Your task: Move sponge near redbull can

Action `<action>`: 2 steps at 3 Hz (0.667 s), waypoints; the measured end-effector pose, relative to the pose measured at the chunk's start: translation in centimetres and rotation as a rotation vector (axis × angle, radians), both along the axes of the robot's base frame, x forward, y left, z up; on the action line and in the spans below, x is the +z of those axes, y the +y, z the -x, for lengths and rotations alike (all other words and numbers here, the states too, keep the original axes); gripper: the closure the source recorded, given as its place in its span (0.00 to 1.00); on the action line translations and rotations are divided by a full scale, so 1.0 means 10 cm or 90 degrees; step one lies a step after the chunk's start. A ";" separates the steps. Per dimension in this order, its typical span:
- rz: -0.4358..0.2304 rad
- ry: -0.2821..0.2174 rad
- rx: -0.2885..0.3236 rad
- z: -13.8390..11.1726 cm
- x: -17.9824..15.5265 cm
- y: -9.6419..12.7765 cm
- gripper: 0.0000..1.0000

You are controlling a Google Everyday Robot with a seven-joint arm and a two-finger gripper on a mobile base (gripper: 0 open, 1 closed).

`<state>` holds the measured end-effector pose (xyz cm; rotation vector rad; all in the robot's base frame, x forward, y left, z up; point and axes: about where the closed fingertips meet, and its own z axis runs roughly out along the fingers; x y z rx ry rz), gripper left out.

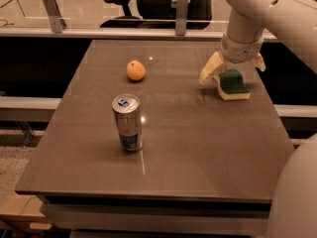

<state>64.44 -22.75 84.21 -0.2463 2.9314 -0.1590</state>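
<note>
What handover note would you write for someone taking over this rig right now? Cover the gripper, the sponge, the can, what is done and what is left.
Gripper: open, fingers spread either side of the sponge's far end, at the table's far right.
Sponge: flat on the table, green side up, not lifted.
Redbull can: upright, front left of centre, far from the sponge.
Orange: behind the can, apart from it.
Done: gripper is at the sponge.
Left: grasp it, carry it across, set it beside the can.
</note>
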 end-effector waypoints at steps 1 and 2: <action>-0.006 0.018 0.005 0.08 -0.13 -0.01 0.00; -0.009 0.027 0.008 0.13 -0.21 -0.01 0.02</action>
